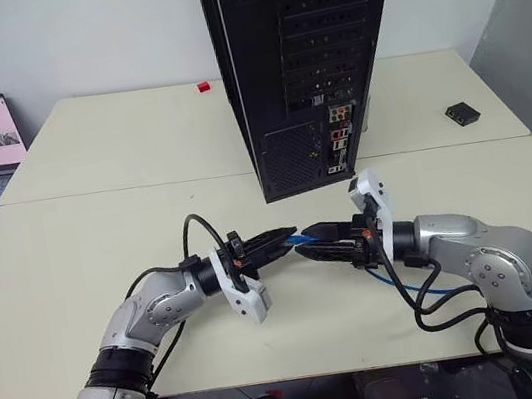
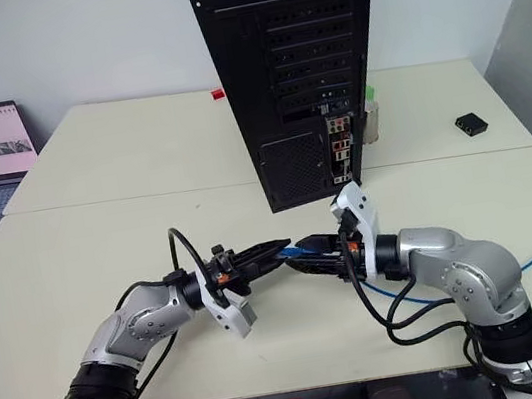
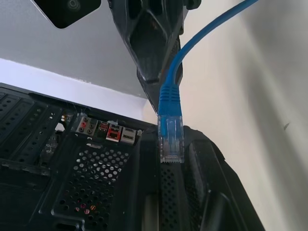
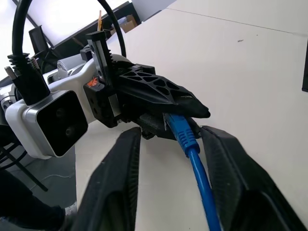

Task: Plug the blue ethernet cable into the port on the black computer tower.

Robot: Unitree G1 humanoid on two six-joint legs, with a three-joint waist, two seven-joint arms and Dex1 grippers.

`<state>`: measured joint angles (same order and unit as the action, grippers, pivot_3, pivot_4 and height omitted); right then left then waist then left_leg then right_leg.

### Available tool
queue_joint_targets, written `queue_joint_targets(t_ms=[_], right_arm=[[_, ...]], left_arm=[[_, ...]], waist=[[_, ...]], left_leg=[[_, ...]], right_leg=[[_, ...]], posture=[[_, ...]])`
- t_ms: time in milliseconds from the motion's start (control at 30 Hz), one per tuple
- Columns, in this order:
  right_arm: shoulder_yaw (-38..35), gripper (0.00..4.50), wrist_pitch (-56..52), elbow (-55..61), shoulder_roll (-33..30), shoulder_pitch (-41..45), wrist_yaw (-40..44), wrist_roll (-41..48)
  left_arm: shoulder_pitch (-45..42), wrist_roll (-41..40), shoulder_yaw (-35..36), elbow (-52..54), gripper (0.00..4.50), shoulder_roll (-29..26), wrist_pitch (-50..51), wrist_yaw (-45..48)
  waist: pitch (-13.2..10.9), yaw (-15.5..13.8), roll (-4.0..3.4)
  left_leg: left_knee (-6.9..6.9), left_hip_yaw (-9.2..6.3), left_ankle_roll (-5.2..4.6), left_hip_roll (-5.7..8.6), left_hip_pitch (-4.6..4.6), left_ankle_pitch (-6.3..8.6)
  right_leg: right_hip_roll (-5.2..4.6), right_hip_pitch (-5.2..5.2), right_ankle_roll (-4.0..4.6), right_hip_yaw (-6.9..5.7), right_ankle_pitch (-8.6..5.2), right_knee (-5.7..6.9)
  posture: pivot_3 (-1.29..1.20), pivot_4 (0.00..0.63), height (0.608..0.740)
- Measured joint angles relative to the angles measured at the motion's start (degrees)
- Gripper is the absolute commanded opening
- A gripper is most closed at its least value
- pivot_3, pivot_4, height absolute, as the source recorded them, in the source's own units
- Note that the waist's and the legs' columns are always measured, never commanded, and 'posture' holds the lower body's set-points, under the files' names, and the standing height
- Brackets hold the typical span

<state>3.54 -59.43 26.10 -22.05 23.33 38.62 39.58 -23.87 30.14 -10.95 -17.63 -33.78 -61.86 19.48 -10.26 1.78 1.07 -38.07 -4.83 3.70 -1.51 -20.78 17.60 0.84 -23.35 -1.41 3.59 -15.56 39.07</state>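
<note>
Not plugged yet. Thin bright-blue ethernet cable (image 2: 300,251) w/ clear plastic plug is held mid-air over the pale surface (image 1: 83,259) near its front edge, between the two hands; left hand (image 1: 290,235) is clamped tight on the plug end; right hand (image 1: 310,236) has its black fingers part-open either side of the cord, grip unclear. Tall black metal computer tower (image 1: 305,62) stands just behind, rear ports facing the hands. Left to do: carry plug to port, push in. No readable writing or brands.
</note>
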Motion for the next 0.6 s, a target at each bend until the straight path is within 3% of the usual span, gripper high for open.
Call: queue_joint_targets(t_ms=[200, 600], right_arm=[[0.0, 0.02, 0.0, -0.9, -0.3, 0.2, -0.3, -0.1], [0.1, 0.00, -0.1, -1.5, -0.4, 0.4, 0.0, 0.0]], left_arm=[[0.2, 0.3, -0.1, 0.1, 0.30, 0.0, 0.0, -0.3], [0.5, 0.4, -0.7, 0.2, 0.30, -0.3, 0.2, -1.3]], waist=[[0.0, 0.0, 0.00], [0.0, 0.0, 0.00]], left_leg=[[0.00, 0.00, 0.00, 0.00, 0.00, 0.00], [0.00, 0.00, 0.00, 0.00, 0.00, 0.00]], right_leg=[[0.00, 0.00, 0.00, 0.00, 0.00, 0.00], [0.00, 0.00, 0.00, 0.00, 0.00, 0.00]], posture=[[0.00, 0.150, 0.740], [0.00, 0.150, 0.740]])
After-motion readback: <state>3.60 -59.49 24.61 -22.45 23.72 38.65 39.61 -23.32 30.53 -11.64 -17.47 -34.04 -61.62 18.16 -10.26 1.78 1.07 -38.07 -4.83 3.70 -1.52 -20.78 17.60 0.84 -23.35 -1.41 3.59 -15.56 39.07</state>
